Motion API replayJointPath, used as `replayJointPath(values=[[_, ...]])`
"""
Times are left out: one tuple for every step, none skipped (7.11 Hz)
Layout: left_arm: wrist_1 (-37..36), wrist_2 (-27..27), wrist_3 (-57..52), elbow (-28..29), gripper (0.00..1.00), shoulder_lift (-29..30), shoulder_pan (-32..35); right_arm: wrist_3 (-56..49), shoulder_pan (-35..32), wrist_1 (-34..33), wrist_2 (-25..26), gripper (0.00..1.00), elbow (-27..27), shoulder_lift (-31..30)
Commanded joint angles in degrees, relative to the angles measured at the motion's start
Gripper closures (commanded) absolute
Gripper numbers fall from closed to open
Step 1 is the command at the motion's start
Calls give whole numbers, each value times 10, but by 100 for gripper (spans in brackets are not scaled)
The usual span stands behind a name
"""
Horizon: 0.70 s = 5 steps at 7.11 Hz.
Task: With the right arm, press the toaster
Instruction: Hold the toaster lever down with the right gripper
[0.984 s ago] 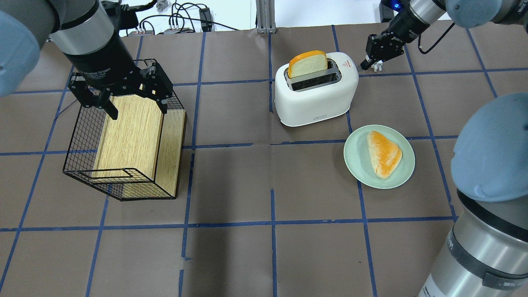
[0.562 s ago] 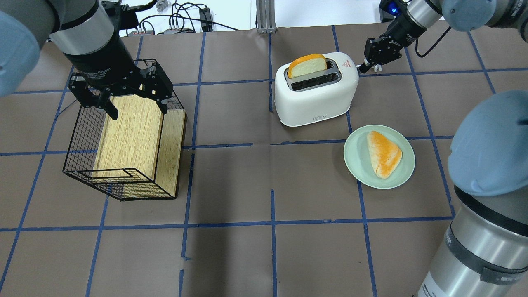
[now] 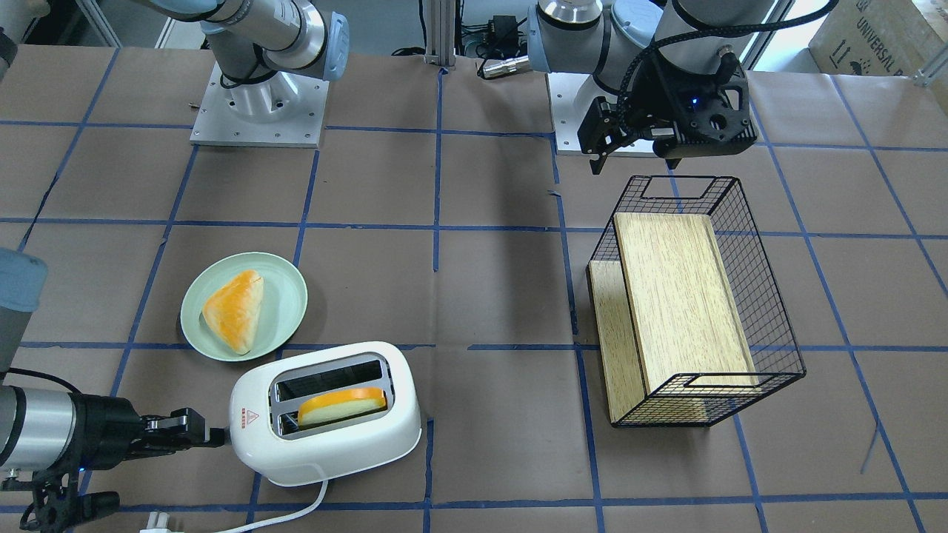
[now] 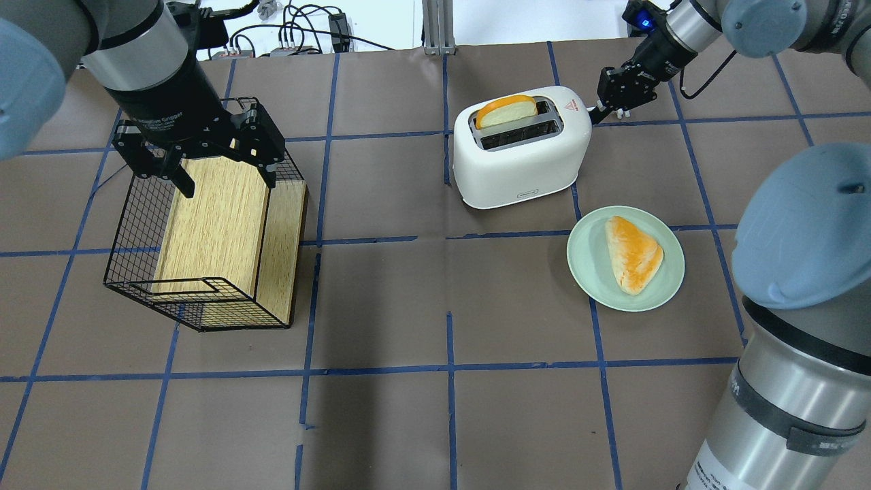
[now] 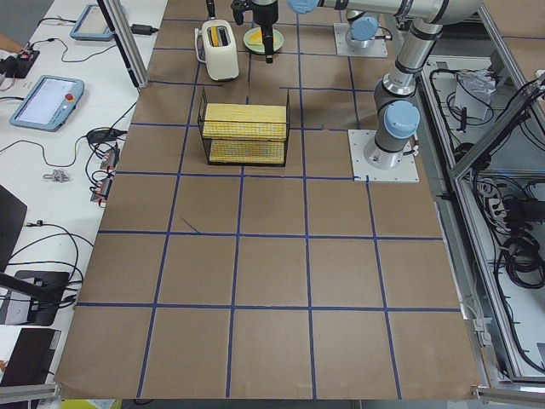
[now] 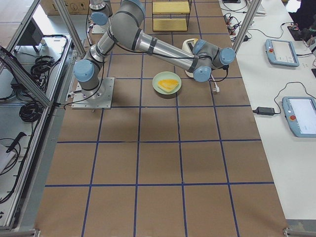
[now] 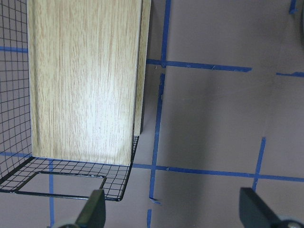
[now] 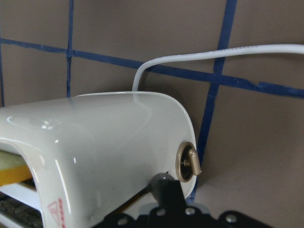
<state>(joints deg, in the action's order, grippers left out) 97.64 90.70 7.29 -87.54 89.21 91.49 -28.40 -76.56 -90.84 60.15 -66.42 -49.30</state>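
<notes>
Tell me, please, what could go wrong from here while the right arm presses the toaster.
1. The right tool meets only one end of the toaster, and nothing braces the other end, so an off-line push may tip it or slide it along the table.
2. The tool tip sits close beside the knob and might slip onto it.

My right gripper (image 4: pixel 595 116), fingers together, sits against the end of the toaster (image 4: pixel 520 160) by the far edge, and the cord (image 3: pixel 296 509) trails along that edge behind it. The plate (image 4: pixel 577 269) lies just beside the toaster, toward my right edge. The middle of the worktop (image 4: pixel 449 306) is open. Toward the left edge the wire basket (image 4: pixel 133 224) stands under my wide-spread left gripper (image 4: pixel 228 185).
</notes>
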Motion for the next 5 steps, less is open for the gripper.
replayJointPath(values=[[-1, 0, 0, 0, 0, 0, 0, 0, -1, -1, -2, 95, 10, 18], [0, 0, 0, 0, 0, 0, 0, 0, -1, -1, -2, 95, 14, 20], [0, 0, 0, 0, 0, 0, 0, 0, -1, -1, -1, 95, 15, 24], [-1, 0, 0, 0, 0, 0, 0, -1, -1, -1, -1, 95, 17, 28], [-1, 0, 0, 0, 0, 0, 0, 0, -1, -1, -1, 95, 20, 29]])
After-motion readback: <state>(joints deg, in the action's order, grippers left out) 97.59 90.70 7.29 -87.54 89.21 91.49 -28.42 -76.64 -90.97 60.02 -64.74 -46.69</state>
